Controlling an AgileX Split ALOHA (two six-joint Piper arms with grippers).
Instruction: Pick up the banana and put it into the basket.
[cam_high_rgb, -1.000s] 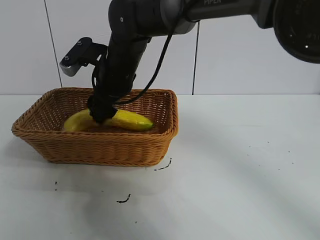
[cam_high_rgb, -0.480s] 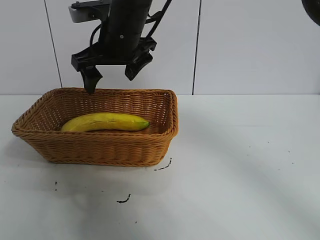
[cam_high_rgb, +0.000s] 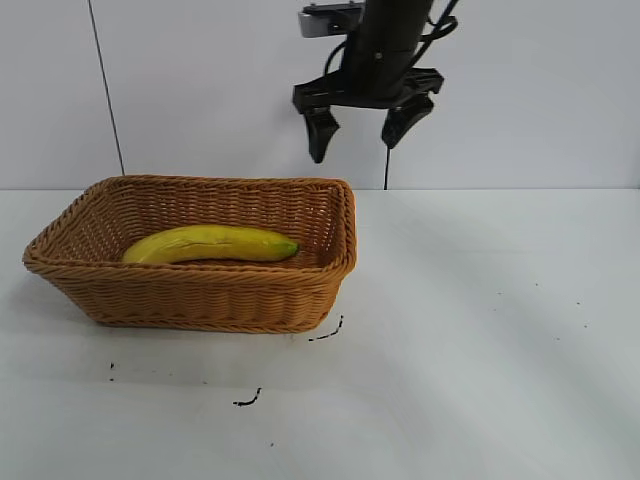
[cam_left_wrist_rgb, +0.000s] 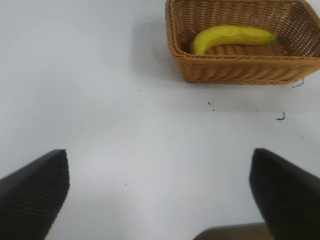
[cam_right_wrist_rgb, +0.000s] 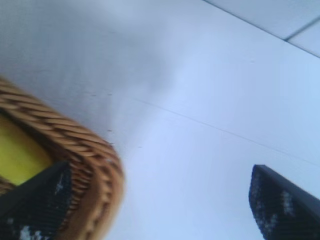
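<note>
The yellow banana (cam_high_rgb: 210, 243) lies lengthwise on the floor of the tan wicker basket (cam_high_rgb: 200, 295) at the table's left. High above the basket's right end hangs my right gripper (cam_high_rgb: 362, 140), open and empty, well clear of the rim. The left wrist view shows the banana (cam_left_wrist_rgb: 231, 36) in the basket (cam_left_wrist_rgb: 240, 70) far off, and my left gripper (cam_left_wrist_rgb: 160, 192) open over bare table. In the right wrist view the basket rim (cam_right_wrist_rgb: 95, 155) and a bit of banana (cam_right_wrist_rgb: 17, 155) sit beside one finger of the right gripper (cam_right_wrist_rgb: 160, 200).
Small dark marks (cam_high_rgb: 326, 333) dot the white table in front of the basket. A white wall with a vertical seam (cam_high_rgb: 388, 130) stands behind. The table's right half is bare.
The right gripper has let go of the banana, risen out of the basket and swung to the right, staying open. The banana has settled flat on the basket floor.
</note>
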